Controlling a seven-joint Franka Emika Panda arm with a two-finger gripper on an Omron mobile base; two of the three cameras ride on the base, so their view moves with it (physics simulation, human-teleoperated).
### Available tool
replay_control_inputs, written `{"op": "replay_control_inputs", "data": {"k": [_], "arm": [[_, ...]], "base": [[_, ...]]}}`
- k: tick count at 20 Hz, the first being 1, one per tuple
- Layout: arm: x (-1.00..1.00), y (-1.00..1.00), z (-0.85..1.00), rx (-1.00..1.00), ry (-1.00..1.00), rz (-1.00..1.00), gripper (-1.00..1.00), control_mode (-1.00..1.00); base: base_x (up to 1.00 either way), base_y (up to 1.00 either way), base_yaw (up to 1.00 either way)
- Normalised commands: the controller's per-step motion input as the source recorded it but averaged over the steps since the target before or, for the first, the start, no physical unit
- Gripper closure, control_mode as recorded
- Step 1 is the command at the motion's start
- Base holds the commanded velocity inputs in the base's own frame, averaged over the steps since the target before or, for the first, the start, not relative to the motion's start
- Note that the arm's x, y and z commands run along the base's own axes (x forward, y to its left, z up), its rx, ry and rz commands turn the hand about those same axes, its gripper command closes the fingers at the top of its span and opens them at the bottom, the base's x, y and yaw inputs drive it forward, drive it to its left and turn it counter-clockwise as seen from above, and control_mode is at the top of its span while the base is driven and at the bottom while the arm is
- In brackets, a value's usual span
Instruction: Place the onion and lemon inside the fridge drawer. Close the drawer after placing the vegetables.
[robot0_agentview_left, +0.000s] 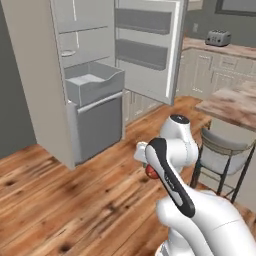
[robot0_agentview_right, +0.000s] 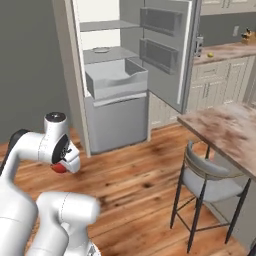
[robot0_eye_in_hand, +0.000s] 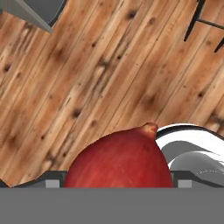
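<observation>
A home kitchen — the grey fridge (robot0_agentview_left: 60, 75) stands with its door (robot0_agentview_left: 150, 45) swung open, pale cabinets (robot0_agentview_right: 220, 80) line the wall, what looks like a toaster (robot0_agentview_left: 218, 37) sits up top, and a stool (robot0_agentview_right: 207, 182) waits on wooden floorboards (robot0_agentview_left: 75, 200).

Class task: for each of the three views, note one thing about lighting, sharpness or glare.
Left base view: even light, fridge drawer sharp. Right base view: no clear shadows under the stool. Hand view: onion glossy and close, floor planks crisp, no glare.
</observation>
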Motion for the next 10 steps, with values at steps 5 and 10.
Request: {"op": "replay_control_inputs", "data": {"k": [5, 10], "arm": [[0.00, 0.00, 0.00, 0.00, 0.00, 0.00, 1.00, 1.00], [0.00, 0.00, 0.00, 0.00, 0.00, 0.00, 1.00, 1.00]], "base": [[1.00, 0.65, -0.19], [1.00, 0.32, -0.04]]}}
